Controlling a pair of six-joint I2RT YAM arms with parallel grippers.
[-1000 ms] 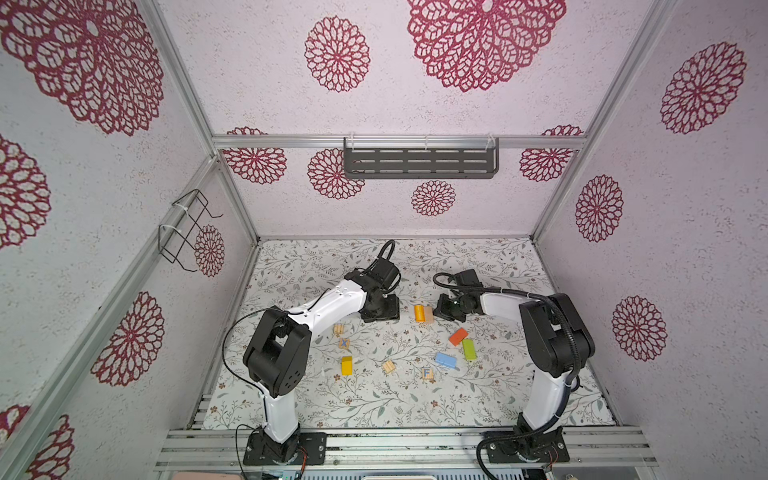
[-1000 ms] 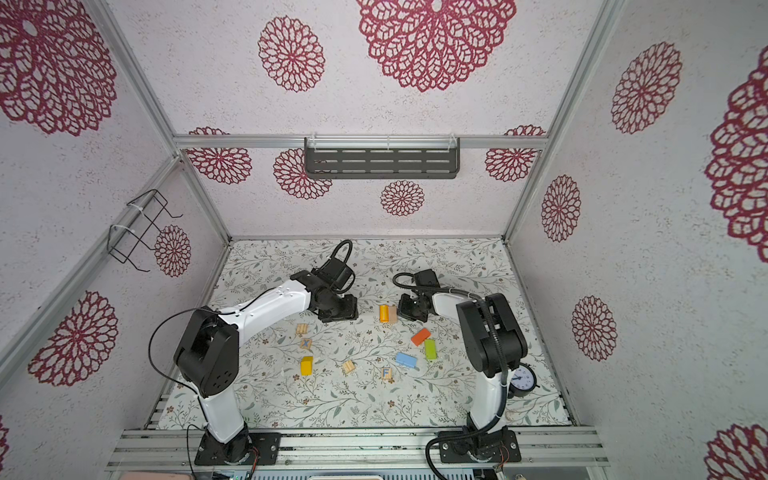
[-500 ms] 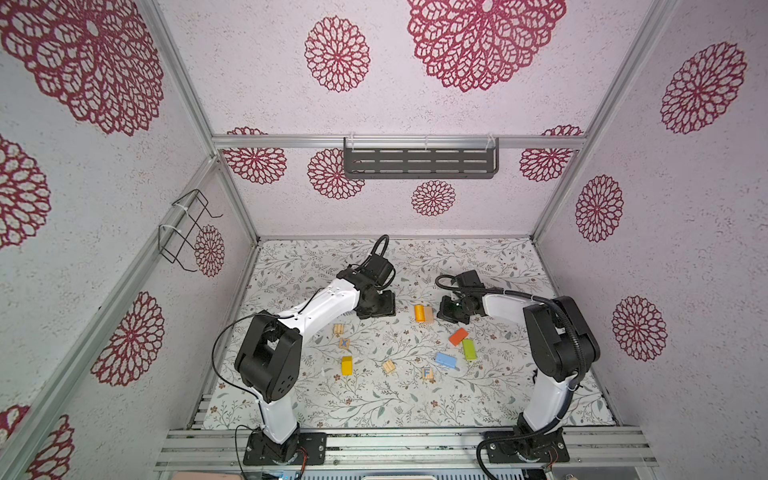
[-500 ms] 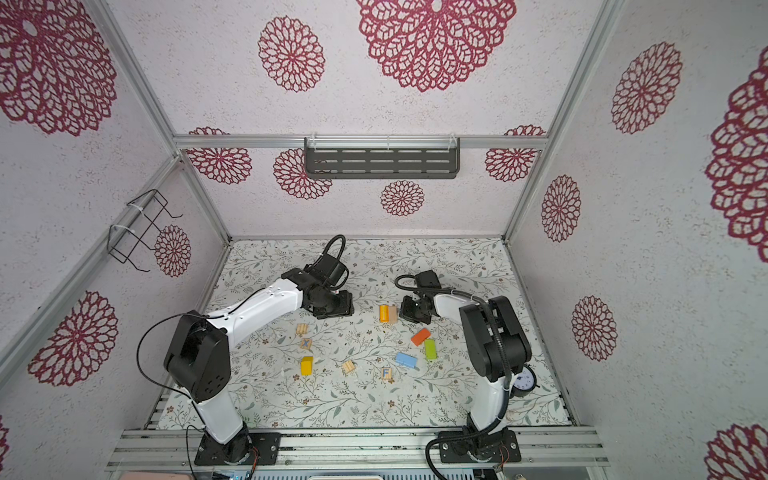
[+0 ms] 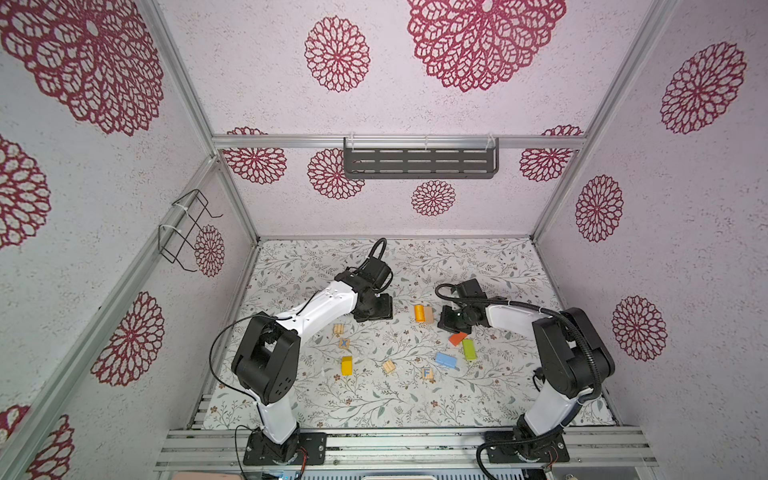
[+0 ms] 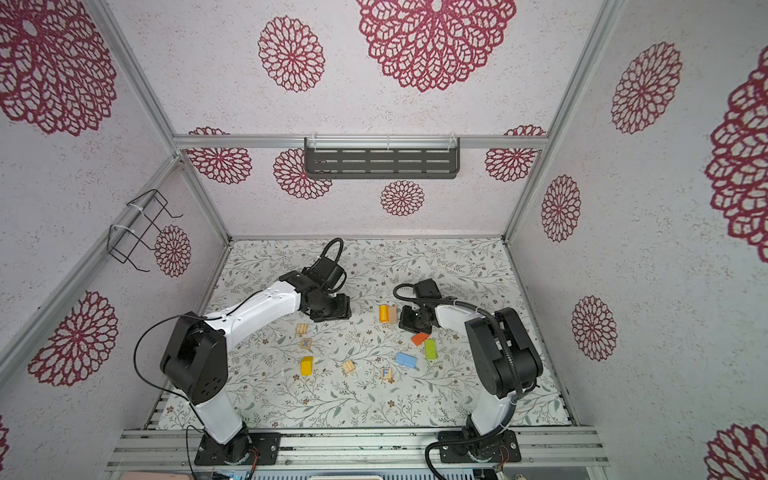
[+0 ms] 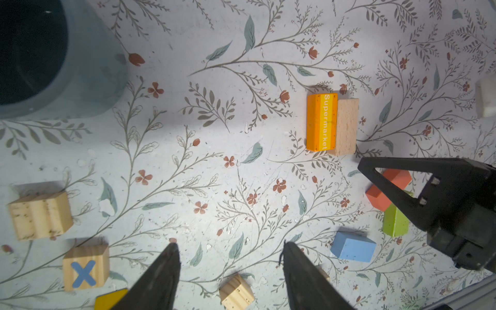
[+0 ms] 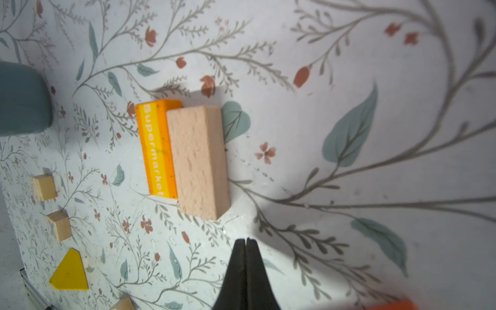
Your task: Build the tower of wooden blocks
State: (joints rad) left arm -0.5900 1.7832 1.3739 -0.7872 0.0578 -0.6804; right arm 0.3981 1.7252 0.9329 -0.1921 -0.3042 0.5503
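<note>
Right pincer has eased a little nearer, tips pressed together and empty, and sits just right of the pink block. That block touches the orange block, both with long axes running near-far. Left pincer, apart and empty, has swung slightly left; the rest lie scattered nearer, nothing stacked.

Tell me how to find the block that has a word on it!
Look at the middle of the flowery mat, a bit toward the back. Two blocks lie side by side, touching: the orange block and a plain pale block. Only the orange one carries a yellow stripe reading "Supermarket".
</note>
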